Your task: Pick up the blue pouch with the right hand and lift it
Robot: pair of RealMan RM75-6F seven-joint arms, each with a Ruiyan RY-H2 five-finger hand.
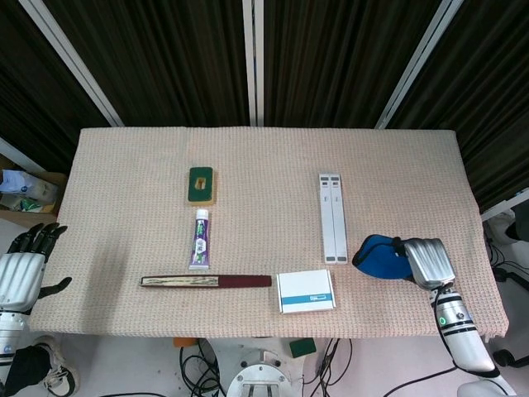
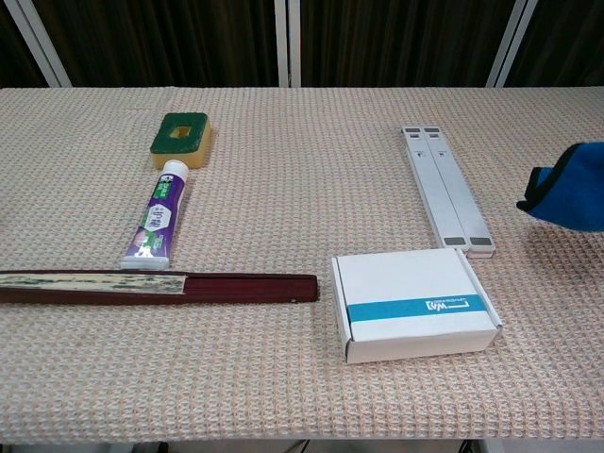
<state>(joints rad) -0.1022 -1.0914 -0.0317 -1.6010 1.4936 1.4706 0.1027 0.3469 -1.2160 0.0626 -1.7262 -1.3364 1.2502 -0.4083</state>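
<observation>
No legible text on white box or toothpaste tube.
</observation>
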